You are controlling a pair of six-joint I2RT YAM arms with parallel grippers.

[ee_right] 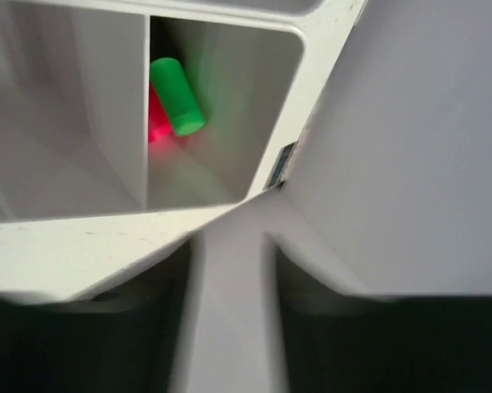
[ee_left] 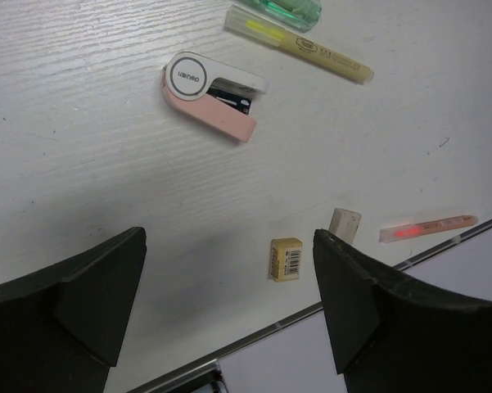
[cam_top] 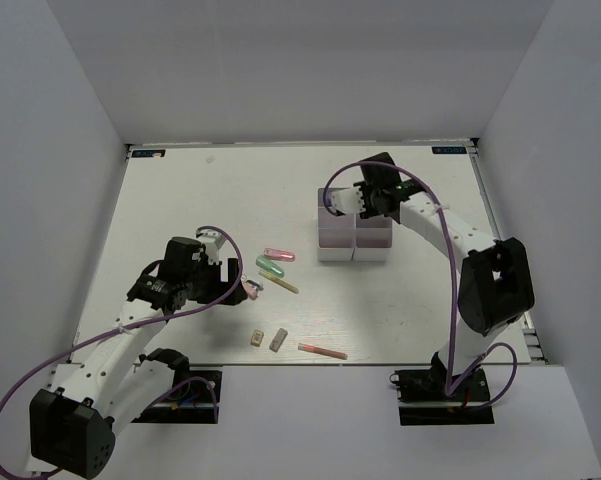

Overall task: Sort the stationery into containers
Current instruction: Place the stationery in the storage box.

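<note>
The white six-compartment box point(cam_top: 355, 240) stands right of centre on the worktop point(cam_top: 210, 190). The right wrist camera looks into one compartment, where a green cap point(ee_right: 177, 96) leans by the dividing wall with a red cap point(ee_right: 156, 124) partly hidden behind it. A small dark label at the worktop's corner is too blurred to read.

The right fingers point(ee_right: 74, 344) hang over the box as dark blurs with a pale band between them. I cannot tell whether they grip anything.

The left fingers point(ee_left: 90, 286) stand wide apart above loose stationery:
- a pink-and-white stapler point(ee_left: 213, 94) with a short, unclear logo
- a yellow pen point(ee_left: 303, 47) with tiny print
- a green marker point(ee_left: 282, 8)
- a beige eraser point(ee_left: 286, 258) with a barcode
- a second eraser point(ee_left: 345, 223)
- a pink pen point(ee_left: 430, 228)

The worktop is white with a faint grain. Plain white walls close it in on three sides.
</note>
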